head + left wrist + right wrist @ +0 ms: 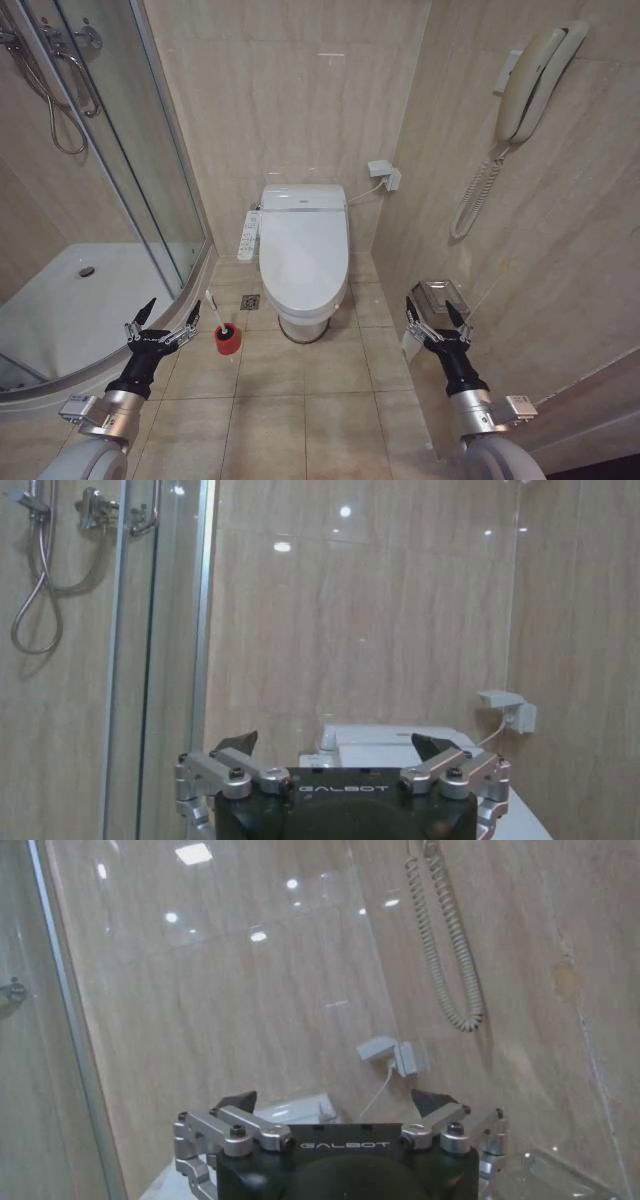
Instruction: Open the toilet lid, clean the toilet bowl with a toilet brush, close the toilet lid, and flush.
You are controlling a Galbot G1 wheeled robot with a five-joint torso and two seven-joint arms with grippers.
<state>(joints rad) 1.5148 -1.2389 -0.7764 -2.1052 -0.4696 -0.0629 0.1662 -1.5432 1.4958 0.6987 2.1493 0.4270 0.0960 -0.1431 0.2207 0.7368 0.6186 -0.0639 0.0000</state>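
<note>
A beige-tiled bathroom holds one shower enclosure (110, 190) with curved glass walls on the robot's left, and inside it one white shower tray (70, 310) with a round drain. One shower hose (55, 100) hangs on the wall behind the glass.

One toilet stands against the far wall, centred ahead of the robot. Its toilet lid (303, 255) is down, covering the toilet bowl (303, 322), of which just the lower front ceramic shows beneath the lid's rounded edge. One white side control panel (248, 236) juts from the toilet on the shower side.

One wall telephone (535, 80) hangs high on the right-hand wall with its coiled cord (478, 195) dangling below. One white wall outlet box (385, 173) sits in the corner beside the toilet, a cable running from it to the toilet's back. One clear tissue holder (440, 297) is fixed low on the right wall.

One red holder (227, 340) stands on the floor tiles between the shower's curved sill and the toilet, and the toilet brush (214, 310) stands in it, its white handle tilting toward the shower.

There are two grippers. The left gripper (160, 318) hovers just beside the brush holder, fingers spread wide and gripping nothing. The right gripper (436, 312) hovers near the right wall in front of the tissue holder, fingers likewise spread wide and empty.

One small floor drain (250, 301) lies in the tiles near the toilet's base.
</note>
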